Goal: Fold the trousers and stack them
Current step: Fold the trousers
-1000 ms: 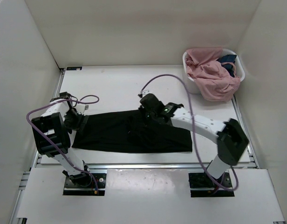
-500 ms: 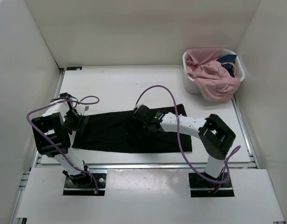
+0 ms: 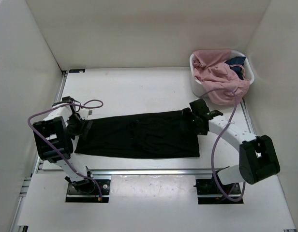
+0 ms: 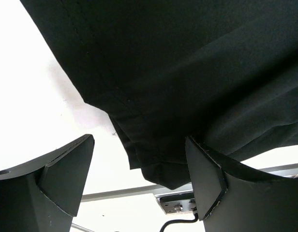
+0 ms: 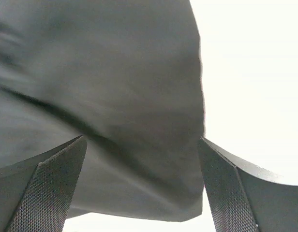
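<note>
Starting at the near edge of the white tabletop (image 3: 139, 92), both arms rise from dark mounting plates (image 3: 88, 188). The left arm (image 3: 52, 137) is folded tightly over the near left corner, and the right arm (image 3: 236, 137) bends in from the near right corner. A purple cable (image 3: 214, 150) loops along each arm.

Just beyond the near edge lie the black trousers (image 3: 139, 135), spread flat in one long band that runs left to right across the near half of the table.

The left gripper (image 3: 83, 126) sits at the band's left end. In the left wrist view its fingers (image 4: 62, 179) stand well apart, clamping nothing. A corner of the dark fabric, several layers thick, lies in the gap between them, with bare table beside it.

The right gripper (image 3: 192, 121) is over the band's far right corner. In the right wrist view its fingers (image 5: 42, 193) are also spread wide, with nothing clamped. Black cloth fills the space between them, and its right edge meets bare white table. That view is blurred, so I cannot tell whether the pads touch the cloth.

A white basket (image 3: 249, 73) stands in the far right corner of the table, well apart from the trousers. A pink garment (image 3: 219, 79) spills over its near rim, and a small dark blue cloth (image 3: 236, 62) is tucked in behind it.
</note>
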Motion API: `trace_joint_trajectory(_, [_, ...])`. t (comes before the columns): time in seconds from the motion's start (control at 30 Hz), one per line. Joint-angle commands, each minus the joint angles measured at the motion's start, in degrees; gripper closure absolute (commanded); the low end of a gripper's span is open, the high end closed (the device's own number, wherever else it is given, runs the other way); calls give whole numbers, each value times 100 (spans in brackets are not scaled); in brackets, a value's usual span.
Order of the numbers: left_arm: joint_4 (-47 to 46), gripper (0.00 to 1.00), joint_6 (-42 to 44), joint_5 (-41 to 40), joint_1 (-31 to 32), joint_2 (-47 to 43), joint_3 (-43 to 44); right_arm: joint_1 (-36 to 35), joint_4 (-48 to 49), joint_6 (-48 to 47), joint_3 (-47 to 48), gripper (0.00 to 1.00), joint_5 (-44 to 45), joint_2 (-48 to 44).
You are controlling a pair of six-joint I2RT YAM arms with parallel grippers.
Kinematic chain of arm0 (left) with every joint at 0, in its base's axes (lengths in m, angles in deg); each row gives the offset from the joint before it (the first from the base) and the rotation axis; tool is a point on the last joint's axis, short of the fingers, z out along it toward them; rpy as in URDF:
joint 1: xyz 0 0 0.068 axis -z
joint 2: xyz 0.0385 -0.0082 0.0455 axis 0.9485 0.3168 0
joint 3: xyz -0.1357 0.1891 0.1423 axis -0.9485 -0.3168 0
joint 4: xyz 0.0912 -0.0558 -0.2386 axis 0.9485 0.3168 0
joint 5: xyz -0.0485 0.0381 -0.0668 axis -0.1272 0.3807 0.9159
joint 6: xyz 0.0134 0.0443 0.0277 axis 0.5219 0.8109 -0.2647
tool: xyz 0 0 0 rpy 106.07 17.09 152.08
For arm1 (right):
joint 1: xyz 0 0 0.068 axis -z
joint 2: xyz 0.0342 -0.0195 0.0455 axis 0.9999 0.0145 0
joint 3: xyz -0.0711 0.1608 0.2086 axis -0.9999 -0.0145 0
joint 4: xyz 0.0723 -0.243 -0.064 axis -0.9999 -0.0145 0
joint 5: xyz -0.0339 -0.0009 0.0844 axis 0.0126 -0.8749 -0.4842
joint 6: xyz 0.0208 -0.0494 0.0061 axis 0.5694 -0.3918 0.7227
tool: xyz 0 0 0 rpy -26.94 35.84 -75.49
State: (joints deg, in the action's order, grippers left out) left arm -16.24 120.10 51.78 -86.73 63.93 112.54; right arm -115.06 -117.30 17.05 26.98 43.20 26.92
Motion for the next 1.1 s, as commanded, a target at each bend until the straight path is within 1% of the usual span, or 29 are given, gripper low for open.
trace_joint_trajectory(0.0, [-51, 13, -9, 119, -18, -84, -39, 425, -120, -104, -362, 1, -782, 6])
trace_joint_trajectory(0.03, [-51, 13, -9, 119, -18, -136, -39, 653, 64, -104, -528, 1, -879, 6])
trace_joint_trajectory(0.1, [-51, 13, -9, 119, -18, -137, -39, 865, 267, -104, -714, 1, -1028, 6])
trace_joint_trajectory(0.27, [-51, 13, -9, 119, -18, -189, -92, 928, 311, 19, -916, 2, -906, 374])
trace_joint_trajectory(0.33, [-51, 13, -9, 119, -18, -189, -92, 928, 495, 89, -1101, 5, -959, 567])
trace_joint_trajectory(0.37, [-51, 13, -9, 119, -18, -189, -92, 928, 583, 90, -1154, 8, -1055, 664])
trace_joint_trajectory(0.4, [-51, 13, -9, 119, -18, -189, -92, 928, 732, 90, -1154, 19, -1221, 900])
trace_joint_trajectory(0.43, [1, 13, -9, 119, -18, -137, -92, 928, 786, 90, -1206, 25, -1318, 1015])
trace_joint_trajectory(0.5, [2, 13, -9, 119, -18, -137, -39, 928, 1039, 151, -1259, 41, -1503, 1270])
trace_joint_trajectory(0.53, [2, 13, -9, 119, -18, -137, -39, 928, 1119, 151, -1260, 63, -1599, 1271])
trace_joint_trajectory(0.6, [54, 13, -9, 119, -18, -189, 21, 928, 1225, 221, -1391, 86, -1653, 1350])
trace_joint_trajectory(0.63, [55, 13, -9, 119, -18, -189, 22, 1006, 1226, 222, -1391, 100, -1653, 1350])
trace_joint_trajectory(0.73, [116, 13, 44, 250, -18, -295, 92, 1252, 1226, 274, -1550, 100, -1767, 939])
trace_joint_trajectory(0.77, [168, 13, 44, 338, -18, -356, 92, 1375, 1130, 274, -1550, 100, -1654, 772])
trace_joint_trajectory(0.8, [169, 13, 44, 408, -18, -435, 153, 1437, 990, 274, -1550, 100, -1514, 361])
trace_joint_trajectory(0.83, [169, 13, 44, 496, -18, -436, 154, 1516, 666, 274, -1550, 100, -1356, 122])
trace_joint_trajectory(0.87, [169, 13, 44, 497, -18, -496, 154, 1673, 472, 274, -1454, 100, -1006, -393])
trace_joint_trajectory(0.93, [169, 11, 44, 654, 44, -549, 206, 1806, -115, 196, -1269, 100, -723, -888])
trace_joint_trajectory(1.0, [222, 11, 44, 847, 104, -550, 276, 1859, -556, -49, -804, 100, -459, -1432])
trace_joint_trajectory(1.03, [222, 11, -9, 901, 105, -550, 277, 1859, -776, -138, -611, 100, -188, -1549])
trace_joint_trajectory(1.07, [274, 10, -9, 901, 183, -550, 338, 1859, -1283, -217, -392, 100, -37, -1646])
